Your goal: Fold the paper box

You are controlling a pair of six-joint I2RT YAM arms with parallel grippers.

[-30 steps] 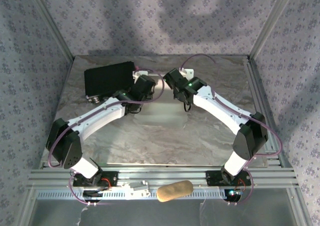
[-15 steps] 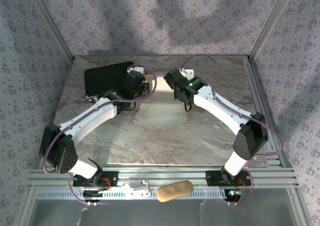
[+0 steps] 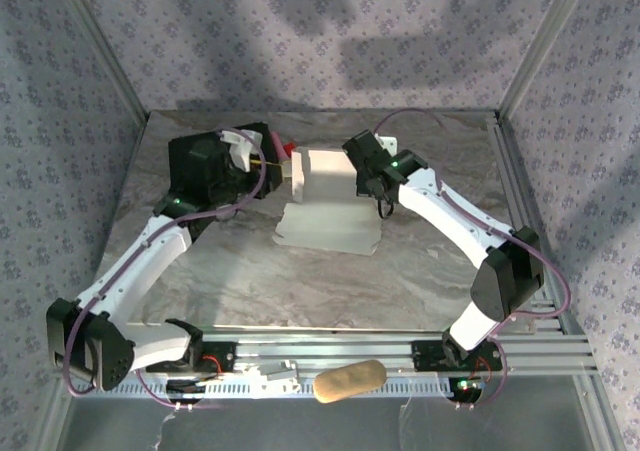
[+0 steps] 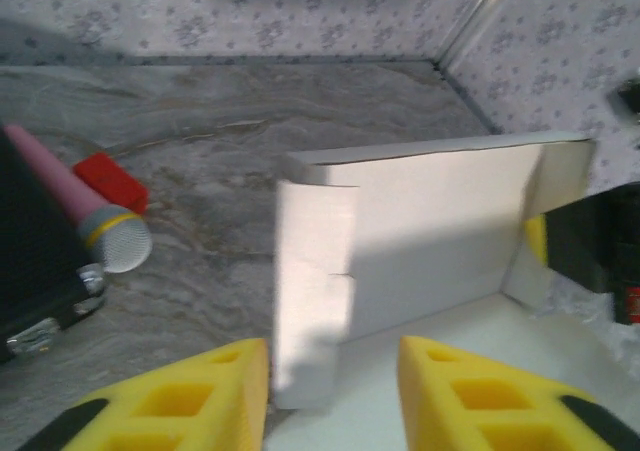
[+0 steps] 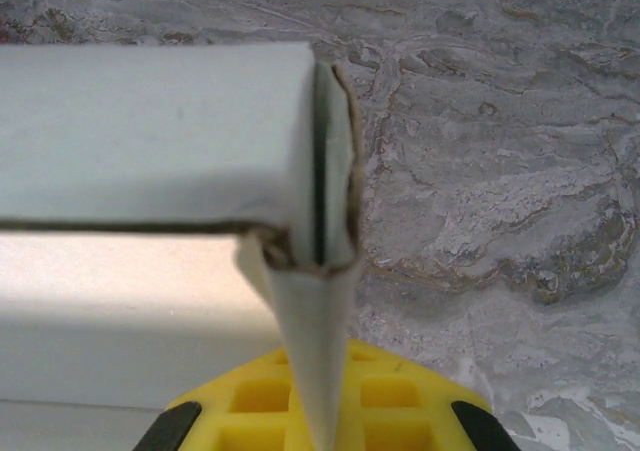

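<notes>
White thin-card paper box, walls half-raised on marbled table: R jaws pinch one wall, L jaws parted.

Overhead and both wrist views share paper box

paper box: centre | black case: left of it | microphone: between them

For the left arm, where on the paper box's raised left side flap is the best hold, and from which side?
Probably the left side flap by its free near edge, approached from the front by the left gripper, one finger per face: it stands upright, thin.
</notes>
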